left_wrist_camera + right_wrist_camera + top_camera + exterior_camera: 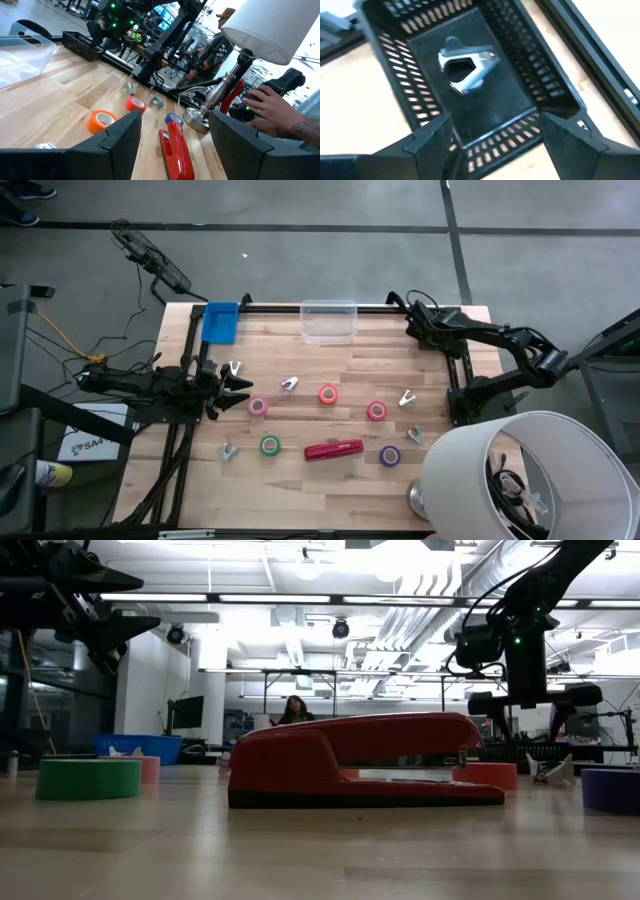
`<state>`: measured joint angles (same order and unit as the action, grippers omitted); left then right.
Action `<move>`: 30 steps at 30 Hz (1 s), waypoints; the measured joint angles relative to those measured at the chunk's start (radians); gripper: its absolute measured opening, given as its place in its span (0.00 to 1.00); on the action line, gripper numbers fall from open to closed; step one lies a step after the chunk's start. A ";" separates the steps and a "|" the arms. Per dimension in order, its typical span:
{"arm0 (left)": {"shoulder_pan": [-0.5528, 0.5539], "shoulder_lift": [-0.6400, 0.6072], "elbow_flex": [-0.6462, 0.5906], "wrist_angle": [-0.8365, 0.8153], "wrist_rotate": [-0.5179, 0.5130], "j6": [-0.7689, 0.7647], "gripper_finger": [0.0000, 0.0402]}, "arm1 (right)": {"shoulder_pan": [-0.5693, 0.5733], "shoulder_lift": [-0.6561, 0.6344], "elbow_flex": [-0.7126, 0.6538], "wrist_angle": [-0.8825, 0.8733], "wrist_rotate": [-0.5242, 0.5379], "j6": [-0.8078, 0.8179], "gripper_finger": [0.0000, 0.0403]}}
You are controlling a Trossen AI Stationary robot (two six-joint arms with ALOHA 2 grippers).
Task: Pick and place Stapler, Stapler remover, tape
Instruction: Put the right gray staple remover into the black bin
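The red stapler [333, 450] lies flat near the table's front, with rolls of tape around it: green [269, 445], purple [390, 455], pink [258, 406] and two red ones [328, 393]. Silvery stapler removers [290, 384] are scattered over the table. Another stapler remover [467, 67] lies on the floor of a black slotted basket [530, 75] at the far right corner. My right gripper [495, 140] hangs open above that basket, slanting down, touching nothing. At the table's left edge my left gripper [175, 122] is level and open, with nothing between its fingers.
A clear plastic tub [328, 320] and a blue bin [220, 322] stand at the far edge. A table lamp with a white shade [540, 470] stands at the near right corner. A person's hand [270, 107] rests on a device beside it.
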<state>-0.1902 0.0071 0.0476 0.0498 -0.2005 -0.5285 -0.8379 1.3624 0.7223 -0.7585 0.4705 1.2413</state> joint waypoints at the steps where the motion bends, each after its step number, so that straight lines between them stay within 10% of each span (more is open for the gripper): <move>1: 0.000 0.000 0.000 0.000 0.000 0.000 0.57 | 0.000 0.000 0.000 0.011 -0.003 -0.018 0.71; 17: 0.000 0.000 0.000 0.000 0.000 0.000 0.57 | 0.047 -0.063 0.004 0.072 -0.010 -0.339 0.71; 30: 0.000 0.000 0.000 0.000 0.000 0.000 0.57 | 0.216 -0.129 0.005 0.045 -0.196 -0.278 0.71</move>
<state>-0.1902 0.0067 0.0478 0.0498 -0.2001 -0.5286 -0.6217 1.2337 0.7269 -0.7137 0.2740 0.9636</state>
